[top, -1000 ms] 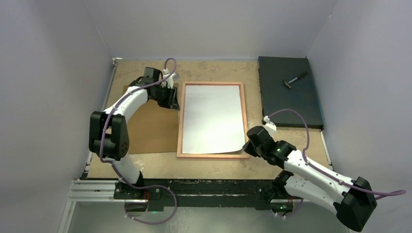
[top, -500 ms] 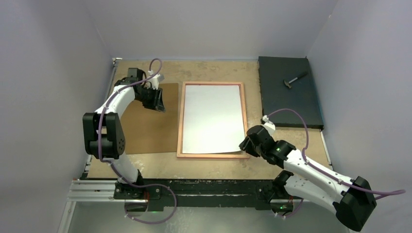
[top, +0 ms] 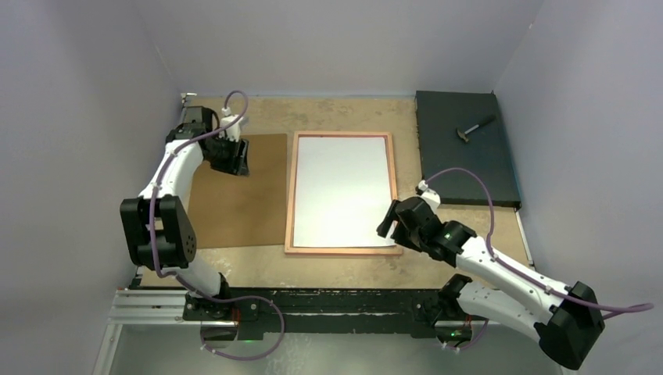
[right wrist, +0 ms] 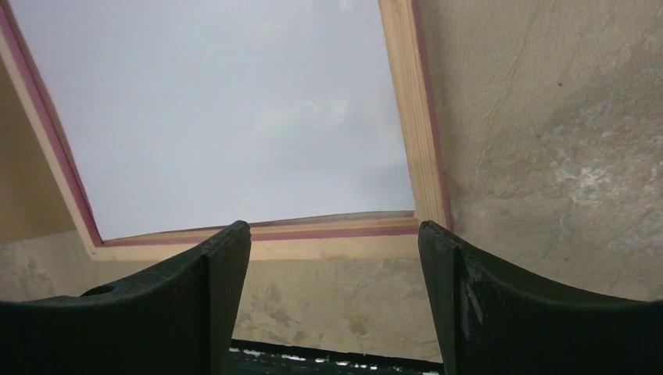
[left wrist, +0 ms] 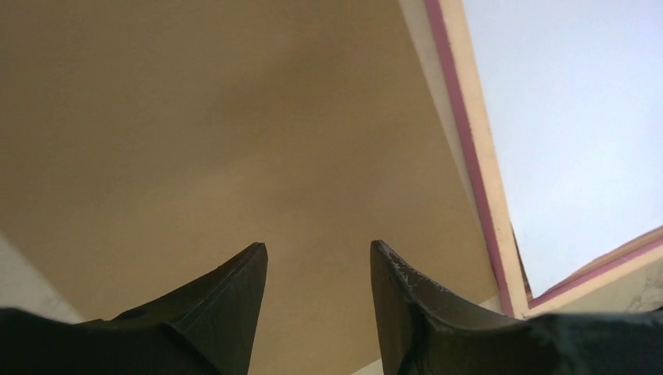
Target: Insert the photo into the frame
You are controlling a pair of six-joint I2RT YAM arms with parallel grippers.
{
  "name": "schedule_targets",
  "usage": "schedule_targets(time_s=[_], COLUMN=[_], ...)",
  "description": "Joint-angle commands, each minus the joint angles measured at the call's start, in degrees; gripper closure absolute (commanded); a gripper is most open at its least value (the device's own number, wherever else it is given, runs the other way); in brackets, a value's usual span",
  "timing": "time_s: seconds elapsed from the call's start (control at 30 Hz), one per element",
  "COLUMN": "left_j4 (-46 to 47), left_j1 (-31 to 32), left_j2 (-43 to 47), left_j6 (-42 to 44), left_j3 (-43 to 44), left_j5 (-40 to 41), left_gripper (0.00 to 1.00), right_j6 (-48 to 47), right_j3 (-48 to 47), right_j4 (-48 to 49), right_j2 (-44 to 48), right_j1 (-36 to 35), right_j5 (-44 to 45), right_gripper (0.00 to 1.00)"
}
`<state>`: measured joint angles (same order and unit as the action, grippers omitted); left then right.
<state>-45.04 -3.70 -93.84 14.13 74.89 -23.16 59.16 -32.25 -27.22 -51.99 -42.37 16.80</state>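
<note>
The frame [top: 290, 195] lay flat in the middle of the bench [top: 344, 113], with its long sides running from the near edge to the far edge. The photo [top: 342, 191] lay inside the frame with its plain white side up. Its near edge looked a little curved, not quite flat, by the near right corner of the frame.

Your right fingers [right wrist: 195, 305] were spread wide apart with nothing between them. They hung just by that near right corner of the frame, close to the near edge of the bench.

Your left fingers [left wrist: 227, 305] were apart too, and they held nothing. They were over the far end of the brown board [top: 238, 195], toward the far left corner of the bench. The brown board lay flat just beside the left side of the frame.

A black mat [top: 461, 164] sat at the far right corner of the bench, and a small hammer [top: 474, 129] lay on it, well apart from the frame
</note>
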Motion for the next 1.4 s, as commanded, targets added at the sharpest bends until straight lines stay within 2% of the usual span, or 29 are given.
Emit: schedule_targets(time_s=[0.0,0.07,0.13,0.17,0.37,0.53,0.63,0.73,0.9,1.37], left_j4=[0.84,0.72,1.22,1.22,1.14,1.9,2.54,4.85,12.85,18.79], left_j1=[-3.54,-6.54,-10.77,-12.9,-24.25,-29.2,-30.28,-30.46,-30.57,-30.61], left_j2=[4.71,4.73,4.32,3.98,0.57,-1.39,-1.42,-1.06,-0.17,-5.0], left_j6=[4.02,4.81,5.84,6.54,11.99,13.79,13.47,12.74,11.97,9.54], left_j3=[2.17,2.7,2.71,2.81,0.38,-2.93,-4.7,-6.43,-9.64,-10.51], left_j5=[7.26,9.19,10.36,10.2,10.5,9.14,7.23,8.06,13.98,14.38], left_gripper=[0.46,0.38,0.24,0.22,0.22,0.32,0.39,0.47,0.51,0.53], right_j6=[-4.31,-5.87,-7.49,-8.59,-14.7,-16.75,-17.78,-17.22,-16.01,-14.95], right_j3=[-3.72,-6.73,-11.88,-15.53,-42.27,-68.01,-76.45,-80.32,-83.14,-84.49], right_j4=[4.61,7.54,10.42,11.79,15.36,9.88,9.0,8.65,6.72,1.4], right_j2=[0.46,-3.66,-10.2,-14.42,-44.04,-64.87,-72.1,-76.94,-81.51,-84.5], right_j1=[-0.55,-1.8,-4.7,-6.49,-13.0,-14.66,-15.4,-15.74,-15.84,-15.74], right_j5=[-1.29,-1.82,-1.16,-0.48,-0.39,-1.74,-1.42,-1.0,1.22,3.05], right_gripper=[0.19,0.18,0.16,0.14,0.05,0.04,0.03,0.03,0.01,0.01])
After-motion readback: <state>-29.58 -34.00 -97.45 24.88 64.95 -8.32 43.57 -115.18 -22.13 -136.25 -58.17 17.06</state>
